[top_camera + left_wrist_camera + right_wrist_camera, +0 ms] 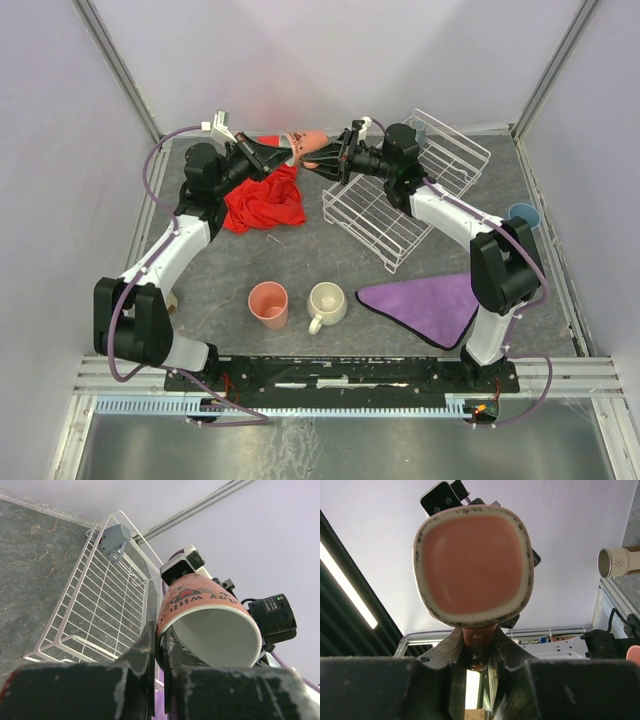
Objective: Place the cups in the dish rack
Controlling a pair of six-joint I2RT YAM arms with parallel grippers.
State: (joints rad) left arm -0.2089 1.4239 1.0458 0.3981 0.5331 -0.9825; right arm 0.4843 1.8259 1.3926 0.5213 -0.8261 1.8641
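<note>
left gripper (160, 645) and right gripper (477, 650) are both clamping the orange-and-white mug (311, 143)
by the near edge, salmon-pink tumbler (268, 304) and cream mug (326, 303) are standing; by the far edge the held mug is hanging beside the dish rack (405, 190)

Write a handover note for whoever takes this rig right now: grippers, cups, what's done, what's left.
Left gripper: shut on the rim of the orange-and-white mug, held in the air near the dish rack.
Right gripper: shut on the same mug, apparently at its handle.
Done: grey-blue mug sits in the rack.
Left: the held mug; salmon tumbler and cream mug on the table; light-blue cup at the table's right edge.
</note>
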